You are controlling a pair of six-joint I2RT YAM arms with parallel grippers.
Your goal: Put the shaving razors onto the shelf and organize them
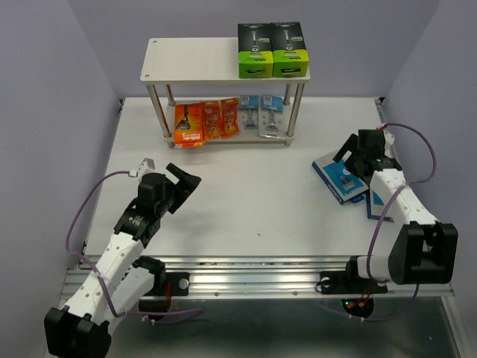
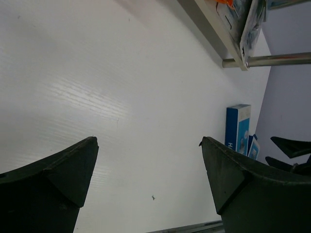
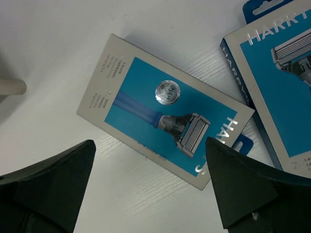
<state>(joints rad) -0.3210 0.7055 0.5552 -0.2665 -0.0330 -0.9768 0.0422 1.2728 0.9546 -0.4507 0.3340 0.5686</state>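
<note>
- Right gripper [image 3: 150,187] hangs wide open and empty over a blue box [image 3: 165,119] lying flat beside a second blue box [image 3: 284,92] (lining up a grab, I'd guess).
- Left gripper [image 1: 185,179] gapes empty too, well apart from them.
- Shelf [image 1: 190,60] looks sorted by type: green boxes [image 1: 272,51] on top, orange packs [image 1: 205,121] below.
- The right wrist view shows the box's razor print; only overhead shows the top board's bare left half.

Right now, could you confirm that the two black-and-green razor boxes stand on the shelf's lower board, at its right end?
Not quite: the black-and-green razor boxes stand on the shelf's upper board, at its right end, as the top external view shows. The lower board holds orange packs and light-blue cards.
</note>
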